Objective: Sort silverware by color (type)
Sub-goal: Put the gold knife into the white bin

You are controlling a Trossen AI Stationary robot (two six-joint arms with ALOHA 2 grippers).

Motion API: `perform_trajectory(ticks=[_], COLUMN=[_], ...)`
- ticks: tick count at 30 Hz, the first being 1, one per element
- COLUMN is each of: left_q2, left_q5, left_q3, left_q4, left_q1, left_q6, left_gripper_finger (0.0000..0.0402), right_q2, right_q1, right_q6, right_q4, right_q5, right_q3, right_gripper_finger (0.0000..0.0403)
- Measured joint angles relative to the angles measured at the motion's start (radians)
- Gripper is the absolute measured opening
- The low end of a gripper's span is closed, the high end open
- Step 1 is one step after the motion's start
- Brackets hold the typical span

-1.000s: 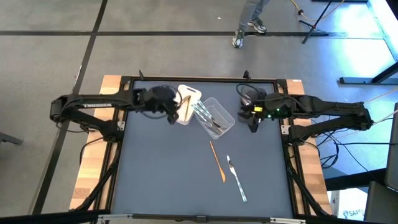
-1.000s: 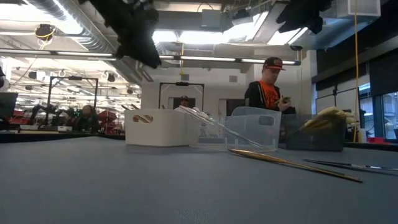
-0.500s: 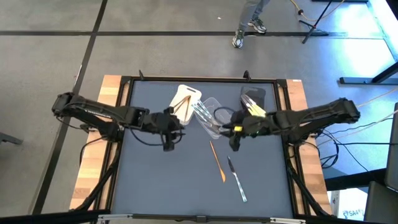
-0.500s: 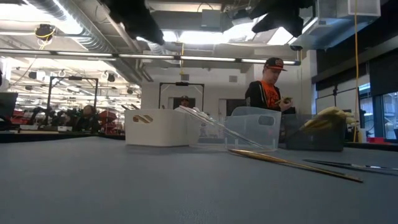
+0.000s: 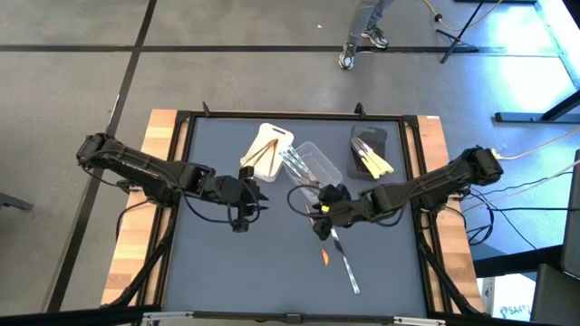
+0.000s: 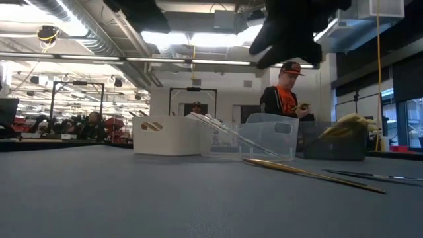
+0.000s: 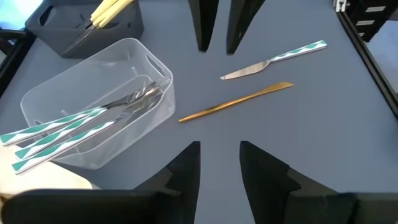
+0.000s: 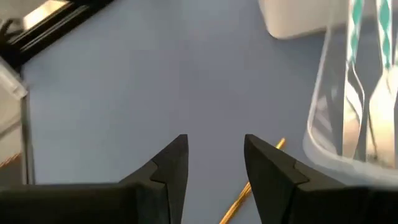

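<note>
Sorted: gold cutlery in the white tub (image 5: 269,148); silver pieces with teal-striped handles in the clear tub (image 7: 93,118); yellow pieces in the grey tub (image 5: 370,152).

Left on the tabletop (image 5: 227,263): gold knife (image 7: 236,101) and striped knife (image 7: 273,58), probably the last two.

Right end effector (image 8: 214,163): open, empty, above the gold knife. Left end effector (image 7: 219,163): open, empty, near the tubs.
</note>
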State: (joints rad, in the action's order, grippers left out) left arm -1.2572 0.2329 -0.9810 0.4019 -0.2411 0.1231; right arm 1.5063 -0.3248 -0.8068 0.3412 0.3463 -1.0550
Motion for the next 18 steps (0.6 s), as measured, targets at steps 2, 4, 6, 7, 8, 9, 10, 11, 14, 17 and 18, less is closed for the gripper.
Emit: perform_trajectory(ticks=[2, 4, 6, 7, 8, 9, 10, 11, 14, 17, 18], left_q2=[0.0, 0.0, 0.0, 0.0, 0.0, 0.0, 0.0, 0.0, 0.0, 0.0, 0.0], left_q5=[0.0, 0.0, 0.0, -0.001, -0.001, -0.001, -0.001, -0.001, -0.001, 0.01, 0.016], left_q3=[0.0, 0.0, 0.0, 0.0, 0.0, 0.0, 0.0, 0.0, 0.0, 0.0, 0.0], left_q4=[0.0, 0.0, 0.0, 0.0, 0.0, 0.0, 0.0, 0.0, 0.0, 0.0, 0.0], left_q1=[-0.005, -0.009, -0.011, -0.011, -0.011, -0.011, -0.011, -0.011, -0.011, -0.011, -0.011], left_q6=[0.003, 0.006, 0.006, 0.006, 0.006, 0.006, 0.007, 0.007, 0.007, 0.007, 0.008], left_gripper_finger=[0.0106, 0.0106, 0.0106, 0.0106, 0.0106, 0.0106, 0.0106, 0.0106, 0.0106, 0.0106, 0.0106], right_q2=[0.026, 0.054, 0.082, 0.096, 0.111, 0.125, 0.14, 0.153, 0.188, 0.221, 0.231], right_q1=[-0.006, -0.005, -0.005, -0.005, -0.005, -0.005, -0.005, -0.004, -0.003, -0.003, -0.003], right_q6=[-0.071, -0.118, -0.136, -0.137, -0.137, -0.137, -0.137, -0.138, -0.139, -0.139, -0.139], right_q4=[0.0, 0.0, 0.001, 0.001, 0.001, 0.001, 0.0, 0.001, 0.001, 0.003, 0.004], right_q5=[0.021, 0.036, 0.043, 0.046, 0.051, 0.058, 0.065, 0.066, 0.069, 0.068, 0.068], right_q3=[0.0, 0.0, 0.0, 0.0, 0.0, 0.0, 0.0, 0.0, 0.0, 0.0, 0.0], right_gripper_finger=[0.0143, 0.0143, 0.0143, 0.0143, 0.0143, 0.0143, 0.0143, 0.0143, 0.0143, 0.0143, 0.0143])
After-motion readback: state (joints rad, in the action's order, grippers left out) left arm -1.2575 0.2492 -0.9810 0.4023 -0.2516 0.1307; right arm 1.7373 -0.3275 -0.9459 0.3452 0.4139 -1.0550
